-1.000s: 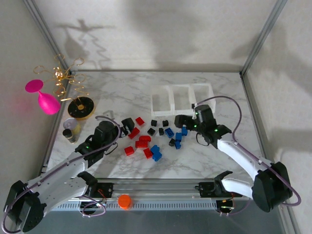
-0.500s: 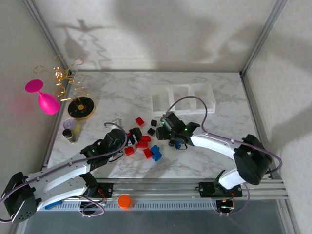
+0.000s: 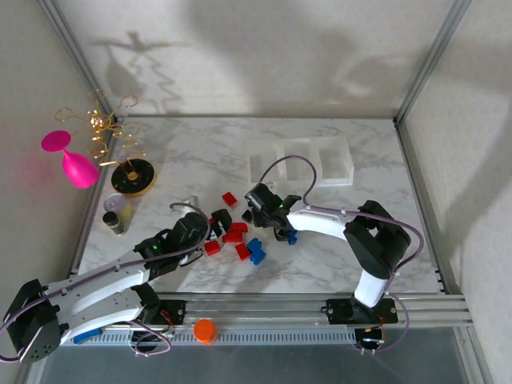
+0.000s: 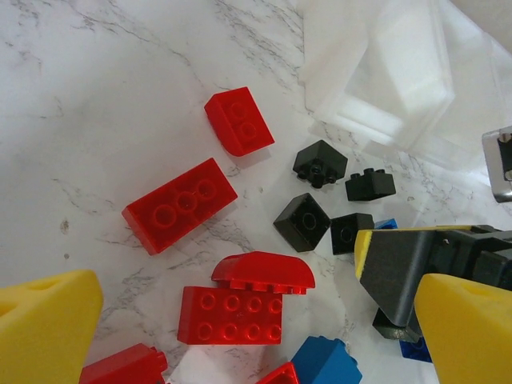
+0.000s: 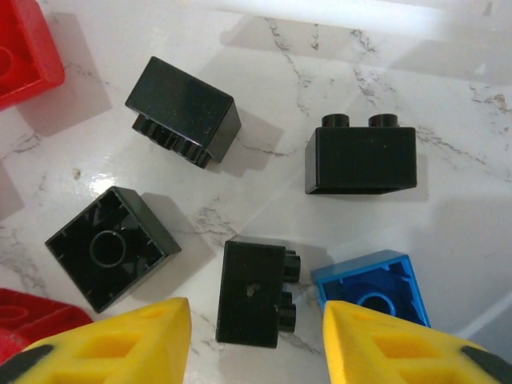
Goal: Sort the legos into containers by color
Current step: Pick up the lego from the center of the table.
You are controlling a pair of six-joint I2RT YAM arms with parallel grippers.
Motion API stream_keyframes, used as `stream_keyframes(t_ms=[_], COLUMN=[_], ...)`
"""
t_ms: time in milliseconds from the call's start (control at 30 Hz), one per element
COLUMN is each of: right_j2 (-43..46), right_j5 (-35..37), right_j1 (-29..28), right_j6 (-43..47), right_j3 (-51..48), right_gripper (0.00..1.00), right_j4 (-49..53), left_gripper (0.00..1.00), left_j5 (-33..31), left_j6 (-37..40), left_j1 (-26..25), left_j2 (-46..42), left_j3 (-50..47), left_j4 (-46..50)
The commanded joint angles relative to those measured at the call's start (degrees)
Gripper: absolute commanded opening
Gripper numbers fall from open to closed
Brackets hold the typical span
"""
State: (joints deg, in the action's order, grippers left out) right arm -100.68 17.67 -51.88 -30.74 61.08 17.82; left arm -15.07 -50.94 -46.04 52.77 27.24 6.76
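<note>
Across the marble table (image 3: pixel 336 256): three joined containers (image 3: pixel 300 160) toward the far edge, near the loose red, blue and black legos (image 3: pixel 234 234) scattered mid-table. Left gripper (image 4: pixel 256 320), jaws spread wide, above red bricks (image 4: pixel 180 204). Right gripper (image 5: pixel 252 316), jaws parted, low over the marble, flanking a black brick (image 5: pixel 250 292) on its side, a blue brick (image 5: pixel 372 292) just beside it.

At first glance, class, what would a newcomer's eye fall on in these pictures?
A scatter of red, blue and black legos lies mid-table, with both arms stretched into it. The right gripper hangs open astride a black brick. Far left, a bright pink goblet glows.
</note>
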Motion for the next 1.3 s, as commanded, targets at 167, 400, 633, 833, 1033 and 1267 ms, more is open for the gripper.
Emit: stream_keyframes(t_ms=[167, 400, 633, 833, 1033, 1267], right_j2=[-3.75, -5.47, -5.00, -4.51, 0.00, 1.06], right_j5=[4.86, 5.27, 6.06, 5.63, 6.20, 9.56], right_j1=[-0.68, -0.68, -0.70, -0.73, -0.76, 1.33], right_j6=[0.79, 1.47, 1.65, 1.38, 2.32, 5.78], right_j3=[3.44, 5.05, 5.17, 5.57, 5.89, 11.07], right_gripper=[0.40, 0.29, 0.22, 0.21, 0.21, 0.22], right_j4=[1.42, 1.64, 1.95, 2.30, 3.03, 4.67], left_gripper=[0.99, 1.00, 0.99, 0.99, 1.00, 1.00], left_j5=[-2.29, -2.68, -2.16, -2.07, -2.51, -2.86], left_j6=[-0.42, 0.02, 0.39, 0.44, 0.91, 2.66], left_j1=[-0.36, -0.36, -0.36, -0.36, -0.41, -0.37], left_j2=[0.32, 0.57, 0.53, 0.33, 0.14, 2.30], left_j3=[1.45, 2.00, 2.30, 3.27, 4.62, 8.37], left_j4=[1.83, 1.69, 1.80, 2.65, 3.12, 3.70])
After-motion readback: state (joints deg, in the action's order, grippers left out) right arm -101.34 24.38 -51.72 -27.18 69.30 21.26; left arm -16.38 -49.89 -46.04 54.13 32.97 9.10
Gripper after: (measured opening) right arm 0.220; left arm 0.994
